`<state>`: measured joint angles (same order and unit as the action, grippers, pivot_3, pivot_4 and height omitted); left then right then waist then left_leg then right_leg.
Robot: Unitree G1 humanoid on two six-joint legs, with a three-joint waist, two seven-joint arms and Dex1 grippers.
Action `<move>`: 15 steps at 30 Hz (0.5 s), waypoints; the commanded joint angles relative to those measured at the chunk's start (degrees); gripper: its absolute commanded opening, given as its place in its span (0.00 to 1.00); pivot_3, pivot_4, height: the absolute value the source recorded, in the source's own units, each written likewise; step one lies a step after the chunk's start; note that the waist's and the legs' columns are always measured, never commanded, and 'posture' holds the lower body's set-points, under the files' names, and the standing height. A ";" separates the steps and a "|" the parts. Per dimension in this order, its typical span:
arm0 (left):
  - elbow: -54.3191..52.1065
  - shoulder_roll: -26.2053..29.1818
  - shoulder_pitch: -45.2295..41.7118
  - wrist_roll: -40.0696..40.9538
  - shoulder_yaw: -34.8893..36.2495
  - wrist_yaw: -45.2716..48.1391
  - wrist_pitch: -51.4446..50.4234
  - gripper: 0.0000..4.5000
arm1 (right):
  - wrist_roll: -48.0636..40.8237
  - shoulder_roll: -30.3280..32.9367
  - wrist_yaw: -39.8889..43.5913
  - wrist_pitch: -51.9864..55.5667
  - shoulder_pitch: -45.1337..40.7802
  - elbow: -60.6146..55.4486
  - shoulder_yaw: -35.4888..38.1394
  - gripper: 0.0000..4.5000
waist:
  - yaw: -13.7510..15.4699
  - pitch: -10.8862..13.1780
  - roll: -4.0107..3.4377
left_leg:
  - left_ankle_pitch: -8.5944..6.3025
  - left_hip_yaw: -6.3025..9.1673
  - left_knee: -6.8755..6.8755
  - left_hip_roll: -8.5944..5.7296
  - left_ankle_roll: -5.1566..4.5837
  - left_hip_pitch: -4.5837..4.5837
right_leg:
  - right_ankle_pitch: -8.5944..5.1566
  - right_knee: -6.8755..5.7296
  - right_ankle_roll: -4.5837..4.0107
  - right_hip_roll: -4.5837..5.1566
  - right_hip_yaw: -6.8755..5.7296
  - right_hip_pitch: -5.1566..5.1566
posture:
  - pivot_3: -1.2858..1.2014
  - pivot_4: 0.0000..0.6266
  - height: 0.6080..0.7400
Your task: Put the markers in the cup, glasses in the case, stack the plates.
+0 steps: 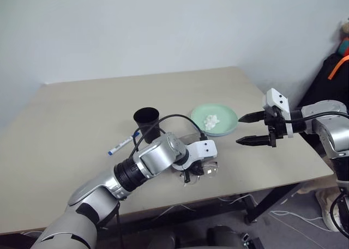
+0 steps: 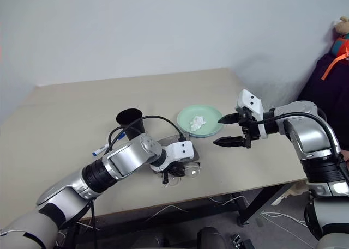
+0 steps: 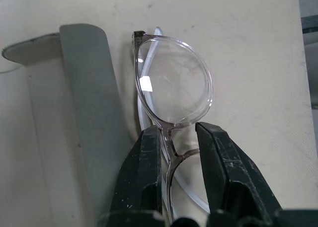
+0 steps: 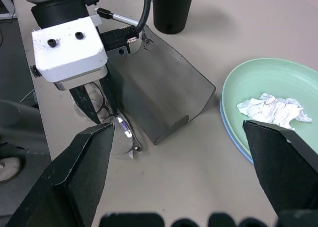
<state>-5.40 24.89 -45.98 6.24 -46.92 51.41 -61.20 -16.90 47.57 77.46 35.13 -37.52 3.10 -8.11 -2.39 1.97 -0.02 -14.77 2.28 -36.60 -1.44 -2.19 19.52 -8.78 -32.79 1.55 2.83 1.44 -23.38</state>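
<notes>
Left gripper (image 3: 179, 137) is down at the near-centre of the table (image 1: 82, 107), fingers (image 3: 146, 172) part open around the bridge of the glasses (image 3: 174, 88), one black pad either side of the nose piece. Frames are lying on the tabletop w/ a lens sticking out past the fingertips; they're not lifted yet.

Key relation: the case (image 4: 159, 98) sits right beside the glasses, touching or as good as. In the left wrist view its grey wall runs alongside the frame, so the long axis of the case is roughly parallel to the long axis of the glasses. Good: prob. needs a short sideways shift over the rim, little or no wrist turn. From the right wrist view the case looks open, lid up toward the cup (image 1: 146, 122), glasses on the side facing the table's near edge.

Right gripper (image 1: 255, 129) hangs above the table to the right, jaws wide apart, holding nothing, well apart from the case. Left arm is clearly nearer and is already at the glasses, so this move is its job.

Elsewhere: mint green plate (image 1: 215, 118) already on top of the blue plate (image 4: 229, 132), w/ a crumpled tissue (image 1: 211, 120) in it. Blue-cap marker (image 1: 121, 145) lies on the table just left of the cup, not in yet.

Risk, imo: thin frame pinched at one point could swing as it goes over the case wall.
</notes>
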 commanded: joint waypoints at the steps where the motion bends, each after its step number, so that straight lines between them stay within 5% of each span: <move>1: -0.03 -0.25 -2.42 -1.47 0.18 0.06 1.00 0.20 | -0.91 -0.20 -0.39 -0.39 -0.75 -1.70 0.59 1.00 | 0.00 0.00 0.00 | 0.00 0.00 0.00 0.00 0.00 0.00 | 0.00 0.00 0.00 0.00 0.01 0.00 | 0.52 0.00 0.90; 5: -0.09 -0.21 -2.51 -1.61 -0.06 0.51 1.27 0.01 | -0.98 -0.33 -0.53 -0.51 -0.61 -1.82 0.56 1.00 | 0.03 -0.01 -0.01 | 0.00 0.00 0.00 -0.01 0.00 0.00 | 0.00 0.00 0.00 -0.01 0.02 0.01 | 0.52 0.00 0.90; 15: -0.75 0.06 -2.25 -2.06 -0.28 1.80 1.98 0.01 | -0.96 -0.44 -0.61 -0.64 -0.54 -2.05 0.55 1.00 | 0.01 -0.02 -0.01 | 0.02 -0.01 -0.03 -0.01 -0.03 -0.01 | 0.00 -0.02 0.00 -0.03 0.06 0.03 | 0.52 0.00 0.90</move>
<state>-5.17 24.83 -47.21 5.18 -46.98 53.13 -59.93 -16.96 46.98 77.07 35.11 -37.50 2.84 -8.38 -2.38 1.96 -0.04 -14.75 2.26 -36.62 -1.46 -2.22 19.51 -8.78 -32.81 1.55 2.81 1.51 -23.36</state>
